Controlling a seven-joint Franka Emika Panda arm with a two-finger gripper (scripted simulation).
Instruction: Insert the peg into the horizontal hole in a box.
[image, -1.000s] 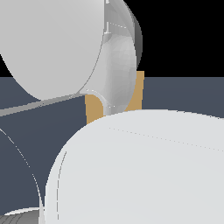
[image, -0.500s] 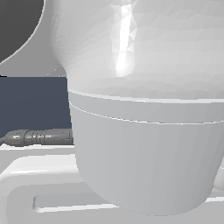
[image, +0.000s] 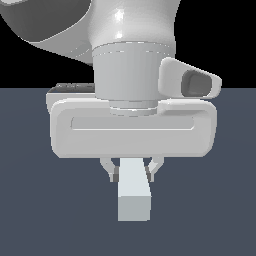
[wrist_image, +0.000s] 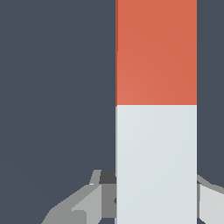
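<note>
You are looking at a simulated test scene, not a real room. The desk (image: 30, 220) is one flat, featureless slate-blue plane meeting a pure black backdrop, and the arm's white housing (image: 132, 131) at 12 o'clock shows smooth, untextured rendered shading.

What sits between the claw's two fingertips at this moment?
The peg: its pale end fills the gap of the claw in the exterior view. The wrist view shows fingers flanking its pale part; whether they touch it is unclear.
</note>
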